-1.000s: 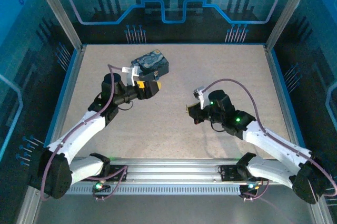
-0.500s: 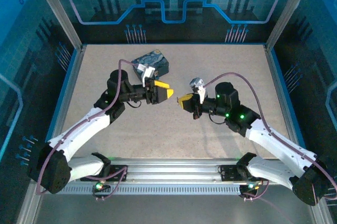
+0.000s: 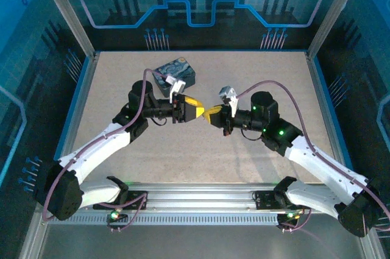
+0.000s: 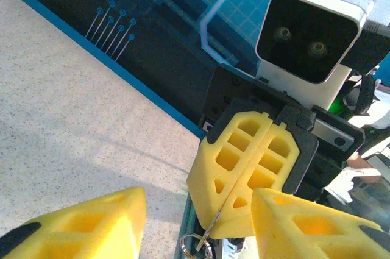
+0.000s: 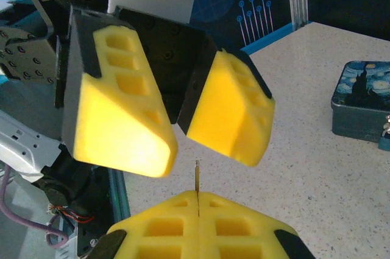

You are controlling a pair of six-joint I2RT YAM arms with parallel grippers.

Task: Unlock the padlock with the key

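Fingers (image 5: pixel 164 225) of my right gripper (image 5: pixel 198 201) clench the key (image 5: pixel 197 177); left gripper (image 3: pixel 196 111) spread, just left of it.

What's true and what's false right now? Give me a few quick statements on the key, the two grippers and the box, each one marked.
1. The right gripper is shut on the thin dark metal key. True.
2. The left gripper is clamped on that key. False: its jaws stand apart.
3. The dark blue swirl-patterned rectangular box lies on the speckled beige table, beyond the left gripper. True.
4. The grippers sit at opposite table edges. False: they face each other closely, mid-table.
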